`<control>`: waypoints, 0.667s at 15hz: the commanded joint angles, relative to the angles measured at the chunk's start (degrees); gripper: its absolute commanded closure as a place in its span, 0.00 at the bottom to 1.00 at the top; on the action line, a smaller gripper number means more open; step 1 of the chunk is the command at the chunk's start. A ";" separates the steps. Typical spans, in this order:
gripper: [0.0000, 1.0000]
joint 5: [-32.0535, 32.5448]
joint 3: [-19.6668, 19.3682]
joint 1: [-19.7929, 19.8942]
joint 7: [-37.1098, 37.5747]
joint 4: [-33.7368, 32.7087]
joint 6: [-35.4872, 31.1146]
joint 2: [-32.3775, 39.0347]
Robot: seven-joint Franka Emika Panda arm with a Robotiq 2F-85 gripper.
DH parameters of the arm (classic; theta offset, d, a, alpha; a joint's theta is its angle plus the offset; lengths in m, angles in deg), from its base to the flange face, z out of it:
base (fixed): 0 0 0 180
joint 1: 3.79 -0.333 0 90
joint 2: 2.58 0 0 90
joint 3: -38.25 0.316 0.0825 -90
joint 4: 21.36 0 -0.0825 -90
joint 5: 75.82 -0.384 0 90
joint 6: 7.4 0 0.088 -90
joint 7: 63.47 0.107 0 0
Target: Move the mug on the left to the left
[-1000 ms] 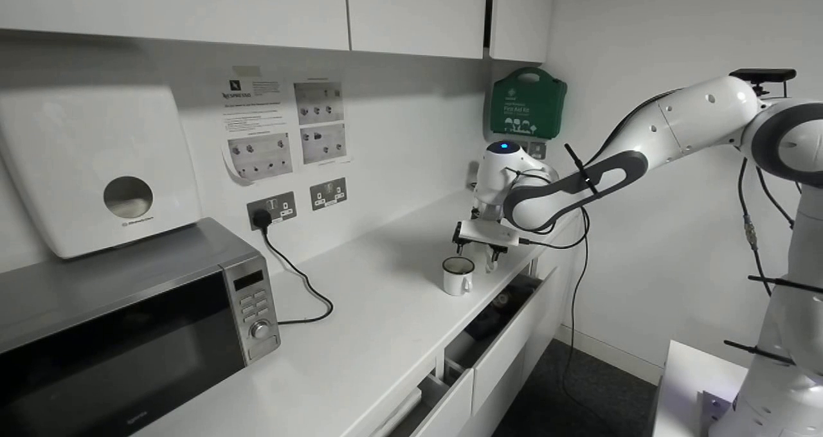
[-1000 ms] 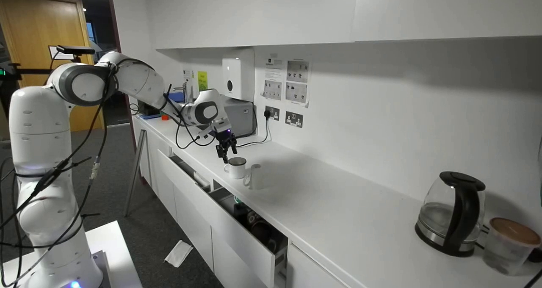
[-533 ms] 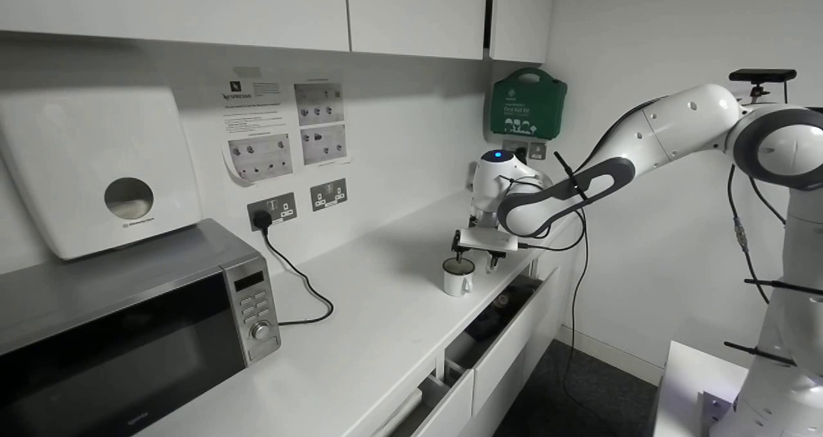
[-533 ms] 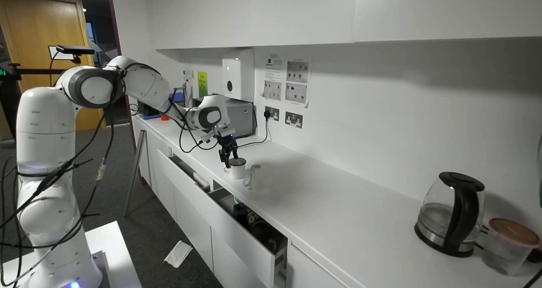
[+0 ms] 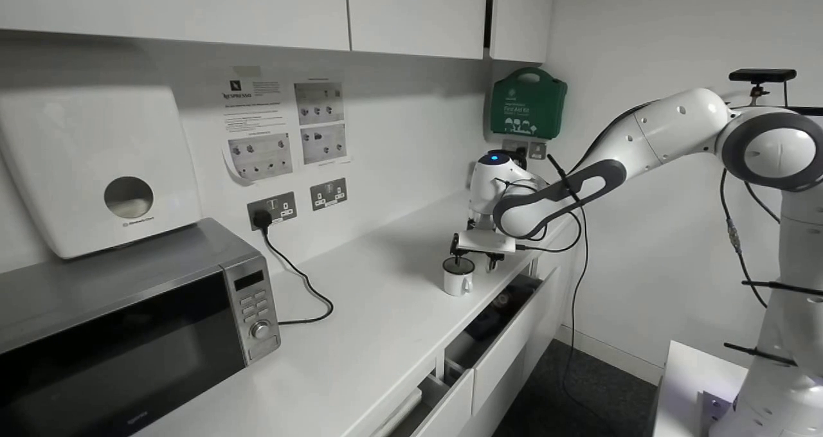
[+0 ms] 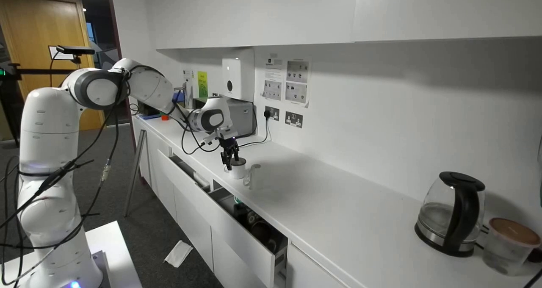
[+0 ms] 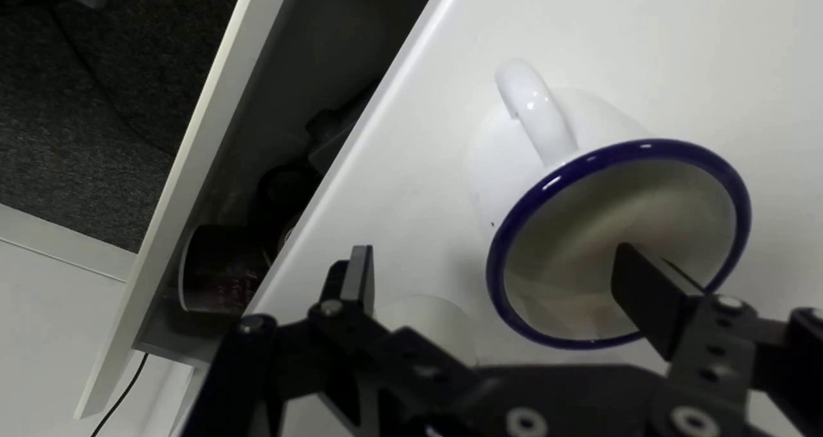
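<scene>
Only the approach looks done; the move itself is not. In both exterior views the small white mug (image 5: 458, 284) stands upright on the table (image 5: 360, 340), near its front edge and the pulled-out drawer (image 5: 508, 353), with the handle (image 7: 537, 112) on the drawer side. In an exterior view a pale cup (image 6: 256, 178) stands just beside it, nearer and to the right; whether the two touch is hard to make out. What remains, I judge, is nearly everything — take hold of the mug, shift it left towards the microwave (image 5: 138, 321), set it down and let go.

The end effector (image 7: 493, 267) has its fingers (image 7: 652, 302) spread wide, and nothing is clamped in it. In the wrist view one finger shows across the mug's mouth, past the blue rim (image 7: 617, 153) and apparently dipping inside, while its partner is outside over the table, near the pale cup — so a stretch of mug wall lies in the gap. Whether the inside finger touches the mug, I cannot say from these views. The next step probably calls for pinching that wall; the pale cup is close enough that the outer finger could nudge it.
</scene>
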 commanded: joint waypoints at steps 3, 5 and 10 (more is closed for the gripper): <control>0.00 -2.62 -1.42 -1.09 -2.91 -1.88 1.09 1.39; 0.00 -2.71 -1.65 -1.15 -2.98 -1.76 0.86 1.79; 0.27 -2.66 -2.02 -1.27 -2.87 -1.70 0.58 2.32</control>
